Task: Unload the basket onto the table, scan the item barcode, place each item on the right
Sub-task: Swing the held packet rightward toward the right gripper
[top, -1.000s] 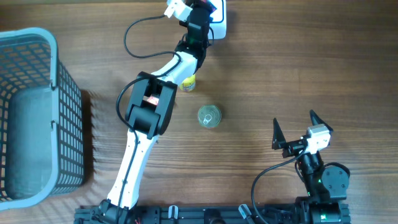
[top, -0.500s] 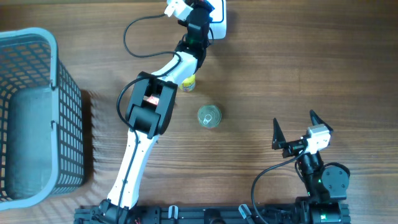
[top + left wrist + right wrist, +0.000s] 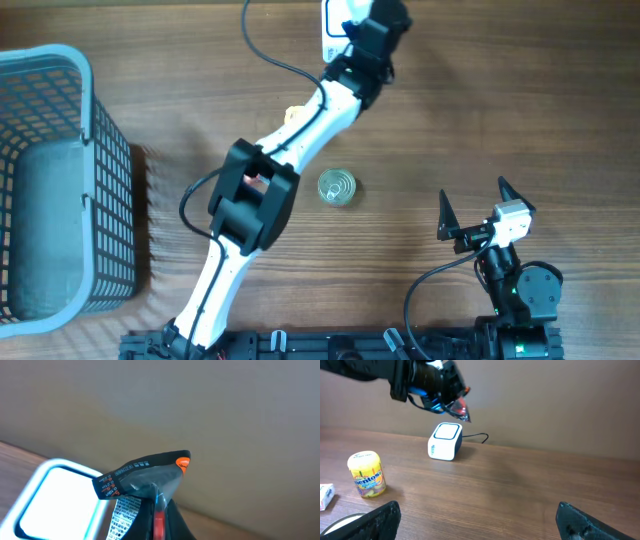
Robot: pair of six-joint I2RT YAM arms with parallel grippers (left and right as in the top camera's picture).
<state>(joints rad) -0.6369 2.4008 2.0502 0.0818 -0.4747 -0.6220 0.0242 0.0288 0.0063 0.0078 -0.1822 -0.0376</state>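
Our left arm (image 3: pixel 250 200) stretches in a long diagonal from its base at the near edge to the far side of the table, wrist raised, and our left gripper (image 3: pixel 375 22) is pinched tight on a thin packet (image 3: pixel 145 477). Our right arm (image 3: pixel 520 285) sits folded low over its base, and our right gripper (image 3: pixel 478 205) is spread wide, holding nothing.

We find the basket (image 3: pixel 60 50) at the table's (image 3: pixel 500 100) left edge, the can (image 3: pixel 336 188) near the middle, the jar (image 3: pixel 366 474) behind it to the left, the scanner (image 3: pixel 335 25) at the far edge, and the packet (image 3: pixel 457 407) in the air close beside it
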